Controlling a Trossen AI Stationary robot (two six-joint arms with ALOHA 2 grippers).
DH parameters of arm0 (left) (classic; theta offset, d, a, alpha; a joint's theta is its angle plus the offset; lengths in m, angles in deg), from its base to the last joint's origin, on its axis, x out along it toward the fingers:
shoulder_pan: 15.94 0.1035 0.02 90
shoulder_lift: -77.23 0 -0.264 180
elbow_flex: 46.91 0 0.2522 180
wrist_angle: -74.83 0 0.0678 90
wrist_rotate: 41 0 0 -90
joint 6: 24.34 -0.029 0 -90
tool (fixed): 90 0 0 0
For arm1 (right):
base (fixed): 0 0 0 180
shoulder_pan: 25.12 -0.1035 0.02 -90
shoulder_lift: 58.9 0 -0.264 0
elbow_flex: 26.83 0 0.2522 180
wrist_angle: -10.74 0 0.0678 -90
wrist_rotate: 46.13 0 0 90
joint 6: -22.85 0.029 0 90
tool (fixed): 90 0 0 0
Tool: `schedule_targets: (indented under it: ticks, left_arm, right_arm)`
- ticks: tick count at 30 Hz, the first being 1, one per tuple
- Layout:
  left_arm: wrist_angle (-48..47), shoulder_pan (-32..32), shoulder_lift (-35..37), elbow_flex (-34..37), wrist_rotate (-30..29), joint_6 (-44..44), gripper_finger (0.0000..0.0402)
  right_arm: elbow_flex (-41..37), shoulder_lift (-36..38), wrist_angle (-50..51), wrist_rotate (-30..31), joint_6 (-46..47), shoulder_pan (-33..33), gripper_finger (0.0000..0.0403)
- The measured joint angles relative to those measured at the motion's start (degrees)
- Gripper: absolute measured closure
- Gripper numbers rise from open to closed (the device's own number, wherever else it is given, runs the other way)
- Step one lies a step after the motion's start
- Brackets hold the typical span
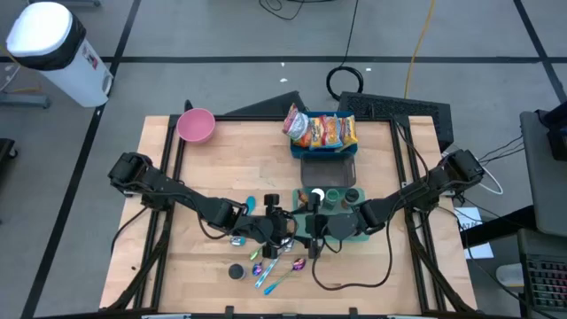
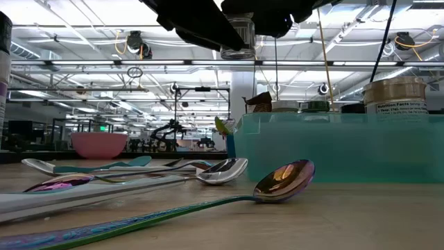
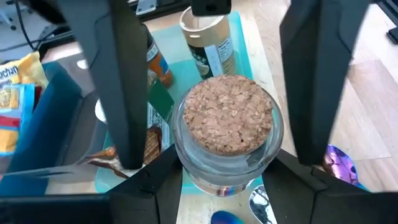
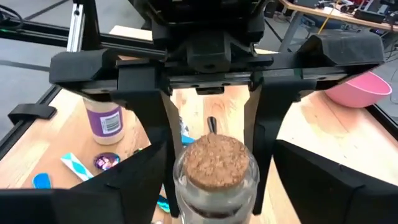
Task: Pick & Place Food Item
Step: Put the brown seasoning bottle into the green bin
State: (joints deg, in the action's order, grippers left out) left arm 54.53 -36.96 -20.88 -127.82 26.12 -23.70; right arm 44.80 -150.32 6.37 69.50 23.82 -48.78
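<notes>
Jar with the cork stopper is off the table, held up in the air just beside the near-left corner of the teal tray, over the bare wood between that tray and the spoons.

My left gripper has the glass body pinched between its two fingers, low on the jar, below the stopper. My right gripper faces it from the tray's side, its fingers spread wide to either side of the jar; I see no contact from them in the left wrist view. In the low view the jar hangs well above the tray's rim.

Progress, as I judge it: the pick is done, since the jar is lifted and carried by one arm. This looks like the middle of a handover or a transfer, with both grippers meeting at the jar. Placement is not yet done. Where the jar should end up I cannot tell from the task line. Other items, a paper-labelled tub and a bottle, stand in the tray beyond the jar. The blue bin of snack packets lies on the far side of the tray.
</notes>
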Motion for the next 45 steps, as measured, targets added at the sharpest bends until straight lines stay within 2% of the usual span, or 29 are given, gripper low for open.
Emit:
schedule_targets:
  ticks: [9, 11, 13, 16, 19, 23, 34, 45]
  left_arm:
    - [0.18, 0.04, 0.00, 0.00, -0.21, 0.97, 0.0214]
    - [0.34, 0.00, 0.00, 0.00, -0.20, 1.13, 0.0212]
    - [0.43, 0.00, 0.00, 0.00, 0.33, 1.97, 0.0184]
    - [0.39, 0.13, 0.42, -0.04, 2.51, 2.65, 0.0118]
    - [-3.54, -0.21, 2.60, -0.02, 4.44, 0.87, 0.0059]
    - [-5.71, -0.42, 5.39, -0.02, 5.09, 0.72, 0.0011]
    - [-5.54, 0.85, 5.55, -0.02, 4.88, 2.50, 0.0052]
    - [-5.67, 1.52, 5.55, -0.02, 4.87, 2.67, 0.0054]
  right_arm:
    - [0.00, 0.49, 1.51, 0.03, -0.17, -0.39, 0.0229]
    - [0.00, 0.51, 1.46, 0.04, -0.13, -0.33, 0.0240]
    - [0.00, 1.13, 2.02, -0.27, -0.10, -0.31, 0.0240]
    - [0.00, 3.32, 4.72, -0.20, 0.10, -0.31, 0.0240]
    - [-0.04, 7.64, 12.14, 0.12, 2.21, -1.19, 0.0240]
    - [-3.09, 12.32, 18.65, 3.08, 8.56, -3.24, 0.0240]
    - [-18.63, 17.94, 16.80, 2.74, 25.86, -7.52, 0.0240]
    - [-23.24, 22.64, 19.49, 5.33, 29.93, -10.21, 0.0240]
